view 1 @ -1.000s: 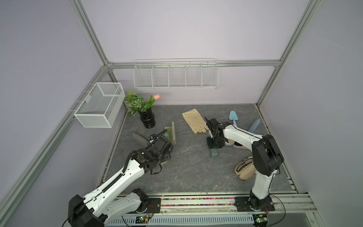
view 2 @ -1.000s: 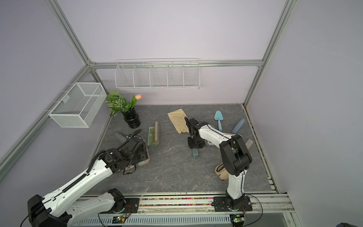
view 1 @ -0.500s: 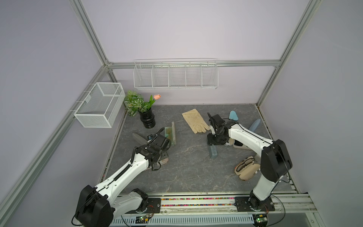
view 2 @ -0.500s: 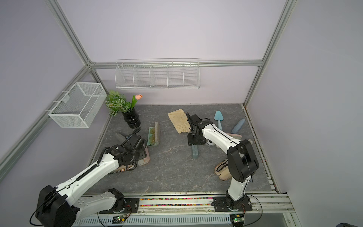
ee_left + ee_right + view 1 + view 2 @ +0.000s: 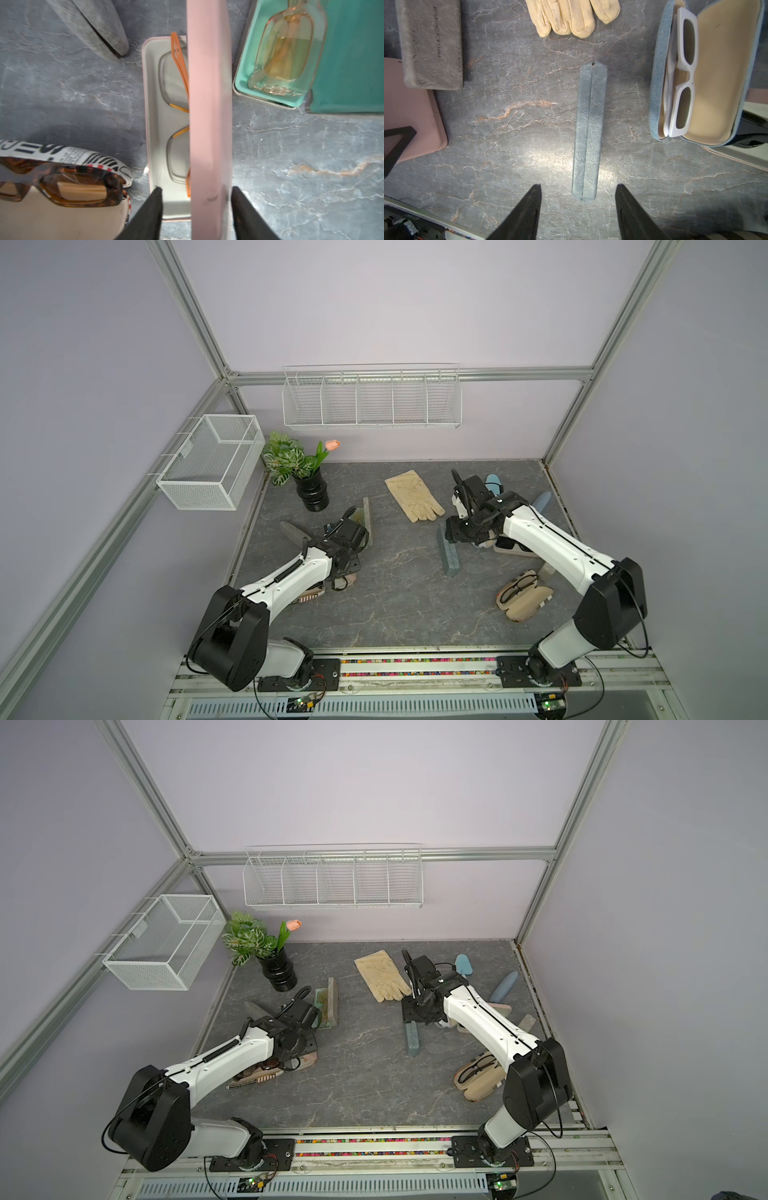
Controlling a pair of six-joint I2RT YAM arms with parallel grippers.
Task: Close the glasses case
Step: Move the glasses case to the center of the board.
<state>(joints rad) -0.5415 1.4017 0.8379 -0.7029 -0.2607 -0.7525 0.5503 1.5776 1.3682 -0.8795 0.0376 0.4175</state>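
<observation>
In the left wrist view a pink glasses case (image 5: pixel 153 124) lies open with orange-armed glasses (image 5: pixel 176 83) inside. Its pink lid (image 5: pixel 209 116) stands up from the tray. My left gripper (image 5: pixel 195 188) straddles that lid: one finger is close against the lid's outer side, the other is apart from it, over the tray. In both top views the left wrist hides most of this case (image 5: pixel 349 581). My right gripper (image 5: pixel 577 186) hangs open above the end of a shut blue-grey case (image 5: pixel 588 128), touching nothing.
Beside the pink case lie an open teal case with yellow glasses (image 5: pixel 276 52), a zebra-print case with brown sunglasses (image 5: pixel 62 187) and a shut grey case (image 5: pixel 93 22). An open denim case with white sunglasses (image 5: pixel 704 72), a glove (image 5: pixel 413 496), a beige case (image 5: pixel 523 599) and a potted plant (image 5: pixel 311 493) are near.
My right gripper has opened and drawn back from the blue-grey case, which lies shut. My left arm has shifted over the pink case and its jaws have narrowed round the lid.
</observation>
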